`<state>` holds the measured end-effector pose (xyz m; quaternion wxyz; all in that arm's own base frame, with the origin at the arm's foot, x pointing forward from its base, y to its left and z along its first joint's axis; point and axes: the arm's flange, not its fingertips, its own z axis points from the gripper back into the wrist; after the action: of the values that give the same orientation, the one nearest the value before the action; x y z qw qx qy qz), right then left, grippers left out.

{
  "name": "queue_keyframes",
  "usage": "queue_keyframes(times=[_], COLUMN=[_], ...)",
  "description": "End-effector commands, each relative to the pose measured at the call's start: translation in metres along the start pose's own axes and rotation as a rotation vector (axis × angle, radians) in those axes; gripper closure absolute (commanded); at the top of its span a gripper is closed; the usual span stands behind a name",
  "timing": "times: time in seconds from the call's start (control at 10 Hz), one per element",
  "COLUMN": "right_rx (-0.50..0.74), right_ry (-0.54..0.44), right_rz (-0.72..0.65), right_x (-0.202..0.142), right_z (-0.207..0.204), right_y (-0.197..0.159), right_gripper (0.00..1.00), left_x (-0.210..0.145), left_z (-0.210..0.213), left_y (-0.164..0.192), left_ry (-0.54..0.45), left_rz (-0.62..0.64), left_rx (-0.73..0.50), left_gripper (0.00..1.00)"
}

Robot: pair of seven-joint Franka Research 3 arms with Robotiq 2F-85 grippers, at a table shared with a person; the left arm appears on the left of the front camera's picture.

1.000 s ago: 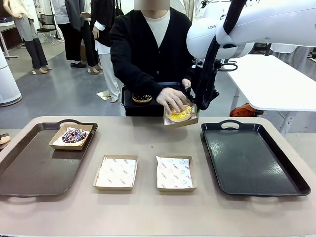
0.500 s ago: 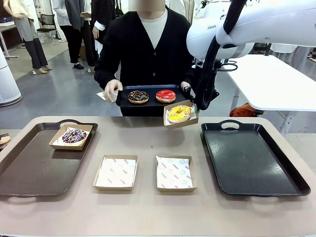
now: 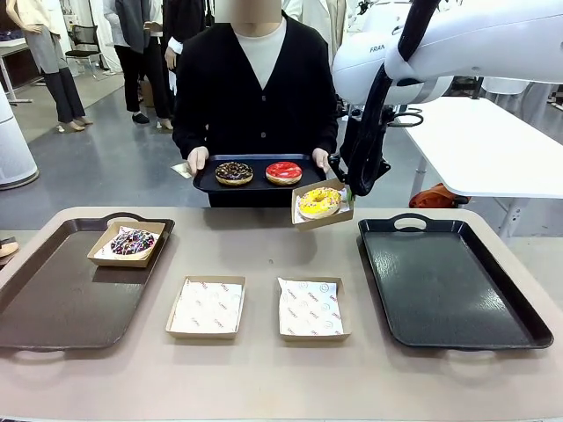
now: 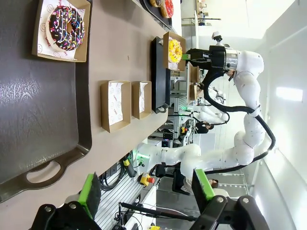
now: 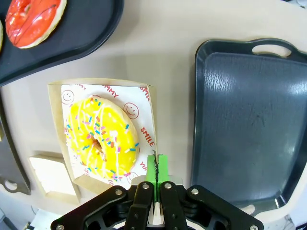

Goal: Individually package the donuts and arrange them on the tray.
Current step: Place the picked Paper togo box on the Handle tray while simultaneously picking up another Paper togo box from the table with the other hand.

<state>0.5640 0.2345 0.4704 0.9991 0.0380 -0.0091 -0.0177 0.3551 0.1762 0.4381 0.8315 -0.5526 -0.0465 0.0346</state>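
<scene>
Right gripper point(image 5: 156, 168): green pads pressed together on the edge of a paper-lined carton point(image 5: 54, 105), carton gripped and slightly tilted over the far edge of the table point(image 3: 264, 378). Inside that carton: the yellow-iced donut point(image 5: 101, 139), sprinkled, flat on the printed liner. Just beyond it, on the far side: a small black tray point(image 3: 255, 186) in both hands of the person point(image 3: 255, 88), 1 hand at each end. On the small tray, side by side and apart: the dark chocolate donut point(image 3: 234, 172) toward the robot's left, the red-glazed donut point(image 3: 283, 172) toward the right. Contact between gripped carton and small tray: cannot tell. Left gripper point(image 4: 146, 187): jaws wide apart, nothing between the pads, above the handle end of the brown tray point(image 4: 29, 120). At the far corner of the brown tray: another carton point(image 4: 60, 57) with the chocolate donut with white and purple topping point(image 4: 67, 25). On the table between the 2 large trays: 2 lined cartons point(image 3: 207, 306), side by side, not touching. At the robot's right: a large black tray point(image 3: 453, 281), near the gripped carton
</scene>
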Motion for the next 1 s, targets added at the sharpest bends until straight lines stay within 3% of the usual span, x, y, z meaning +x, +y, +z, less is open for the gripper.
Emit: queue_keyframes(times=[0.0,0.5,0.9], right_rx=[0.0,-0.058,-0.013], right_ry=[0.013,-0.005,0.003], right_rz=[0.022,0.09,0.104], right_x=[-0.006,-0.023,-0.015], right_z=[0.009,0.068,0.039], right_y=[-0.012,-0.132,-0.203], right_gripper=[0.99,0.99,0.99], left_x=[0.001,0.018,0.042], left_z=[-0.004,-0.059,-0.141], left_y=[-0.009,-0.091,-0.146], left_ry=[0.006,0.141,0.185], left_rz=[-0.012,-0.003,-0.035], left_rx=[0.078,0.446,0.656], left_gripper=[0.0,0.0,0.0])
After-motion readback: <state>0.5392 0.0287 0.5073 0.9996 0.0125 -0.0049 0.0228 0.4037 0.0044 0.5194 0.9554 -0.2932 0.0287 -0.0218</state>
